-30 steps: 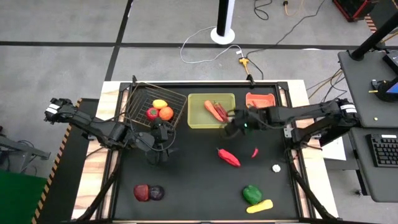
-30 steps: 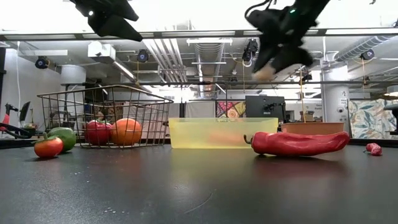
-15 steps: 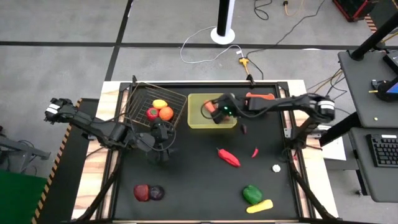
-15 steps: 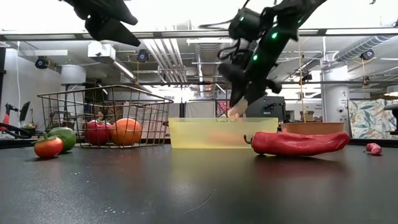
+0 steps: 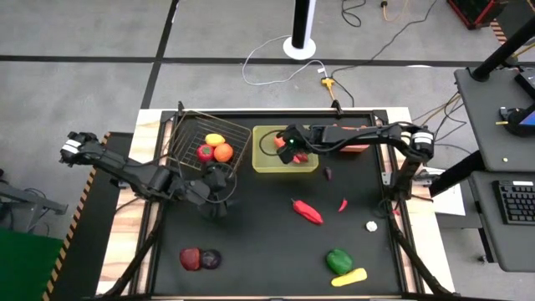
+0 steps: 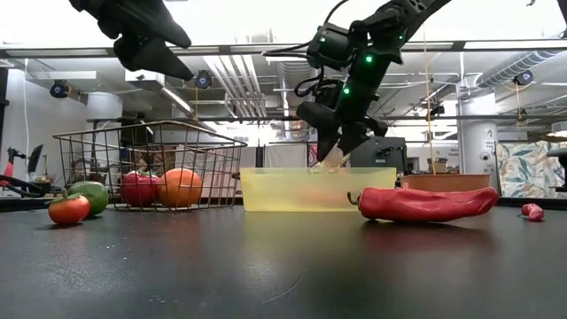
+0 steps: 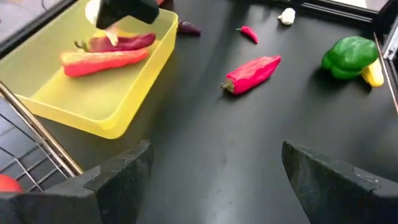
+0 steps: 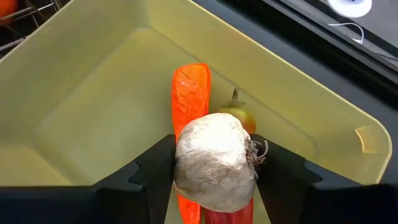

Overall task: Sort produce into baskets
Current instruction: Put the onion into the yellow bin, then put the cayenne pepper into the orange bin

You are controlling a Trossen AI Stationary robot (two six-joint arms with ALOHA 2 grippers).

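Garlic held over the yellow-green tray, ready to drop

The right gripper (image 8: pixel 214 171) hangs above the yellow-green tray (image 5: pixel 261 164), its 2 fingers clasped on a white garlic bulb (image 8: pixel 214 160), directly over the orange carrot (image 8: pixel 191 87) and a dark red vegetable lying inside. To do this well, I would open the fingers only while the bulb is well inside the walls and low, so it does not bounce out. The left gripper (image 7: pixel 214 177) waits beside the wire basket (image 5: pixel 188 134), fingers spread and empty.

No readable text, label, brand or number anywhere.
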